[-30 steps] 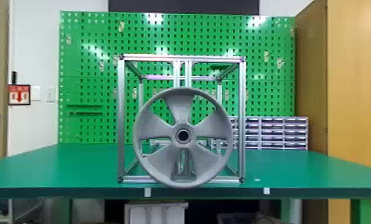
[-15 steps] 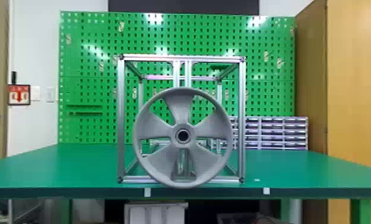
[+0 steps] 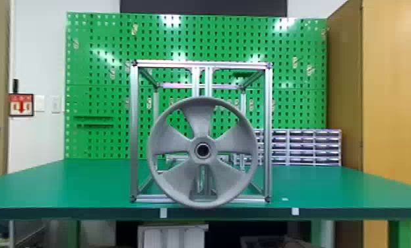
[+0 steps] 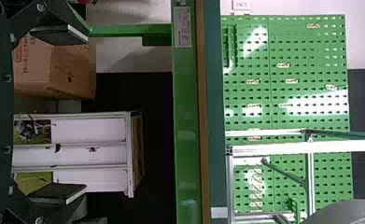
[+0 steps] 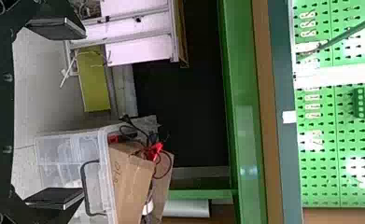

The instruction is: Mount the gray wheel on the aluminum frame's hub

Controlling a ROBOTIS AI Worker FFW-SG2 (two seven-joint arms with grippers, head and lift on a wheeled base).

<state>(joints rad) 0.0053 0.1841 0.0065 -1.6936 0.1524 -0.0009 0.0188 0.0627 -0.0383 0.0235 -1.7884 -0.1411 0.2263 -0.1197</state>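
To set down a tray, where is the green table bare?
The green table looks bare left of the square aluminum frame and, except a small white speck, right of it, before the pale drawer unit. The middle is crowded: frame, with gray five-spoke wheel in front.

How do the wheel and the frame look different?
The wheel is round, but the frame is boxy. The wheel is dull gray, while the frame is shiny silver. The frame's top is higher than the wheel's. Both have gaps you can see through.
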